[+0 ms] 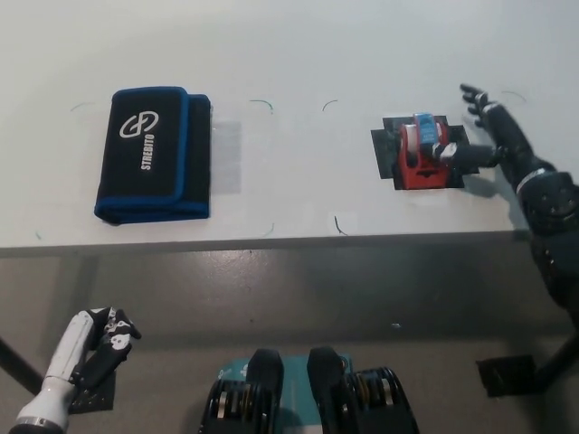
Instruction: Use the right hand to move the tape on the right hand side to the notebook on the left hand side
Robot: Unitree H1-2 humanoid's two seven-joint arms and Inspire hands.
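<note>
White worktop (298, 54) carries everything. Black-and-blue notebook (152, 155) lies far left of the right robot hand (484, 140), whose fingers are spread, one touching the red tape (421, 152) on a black patch (455, 155). Left robot hand (98, 348) rests low, curled, empty.

Left hand (95, 348) forearm cropped (bottom edge)
</note>
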